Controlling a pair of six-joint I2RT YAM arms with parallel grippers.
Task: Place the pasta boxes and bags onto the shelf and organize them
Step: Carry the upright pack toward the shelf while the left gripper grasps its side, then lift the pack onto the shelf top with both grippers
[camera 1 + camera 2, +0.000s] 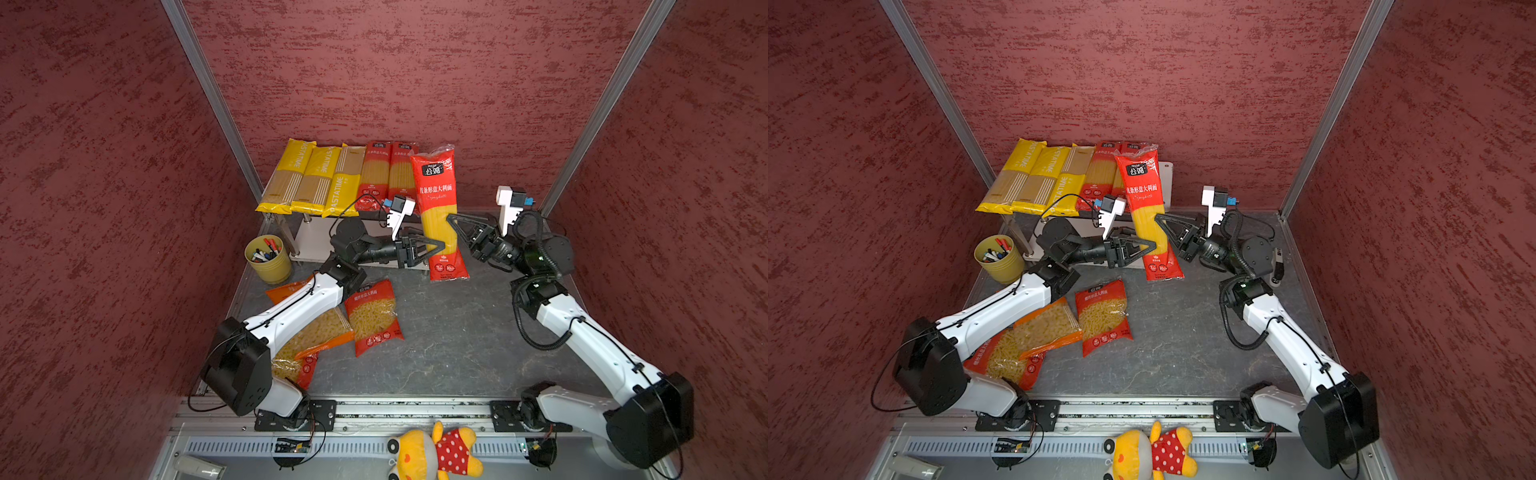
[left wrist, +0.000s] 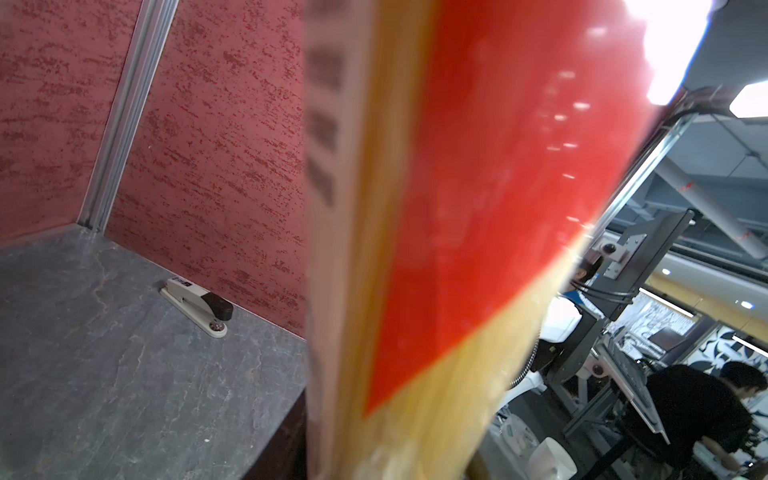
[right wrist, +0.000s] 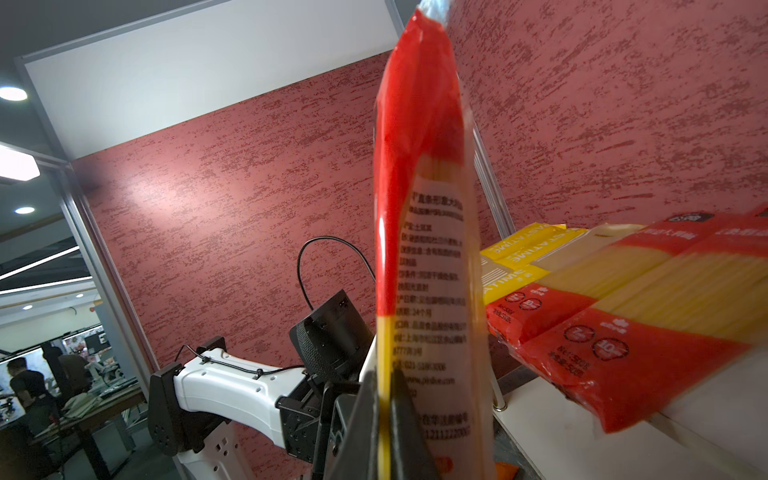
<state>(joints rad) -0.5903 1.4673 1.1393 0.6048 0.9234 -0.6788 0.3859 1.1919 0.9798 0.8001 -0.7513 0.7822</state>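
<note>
Two sets of jaws meet on one red spaghetti pack (image 1: 438, 208). The right jaws are pinched shut on its side edge at mid-length. The left jaws sit either side of its lower part, and whether they grip it I cannot tell. The pack hangs above the bench (image 1: 457, 332), just before the right end of the shelf (image 1: 1166, 176), with its long axis near upright and logo end up. The step looks like handing it from the right jaws to the left. Next it needs tipping flat, front to back like the five packs (image 1: 345, 178) there, onto the bare strip at the top board's right edge.
</note>
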